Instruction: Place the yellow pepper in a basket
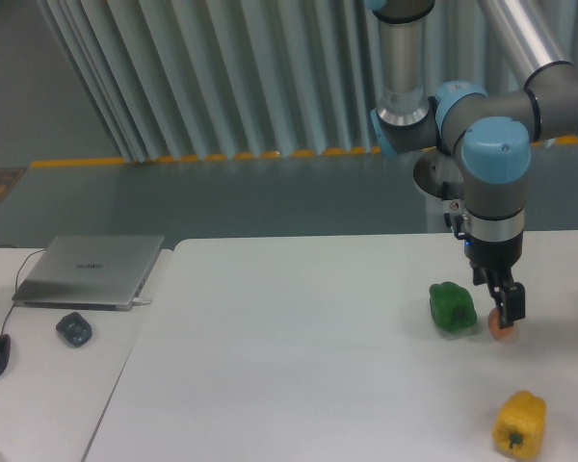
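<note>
Yellow pepper (520, 423): glossy, lobed, resting on table near front right edge

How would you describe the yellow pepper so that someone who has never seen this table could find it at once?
Look at the white table and go to its near right corner. The yellow pepper sits there alone, nearer the camera than the green pepper and the gripper. It is the only bright yellow, lobed thing.

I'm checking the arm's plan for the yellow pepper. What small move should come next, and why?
Probably travel toward the front edge: the gripper hangs well up beside the green pepper, over a small orange thing, while the yellow pepper lies apart, nearer the camera. No basket is in view.
</note>
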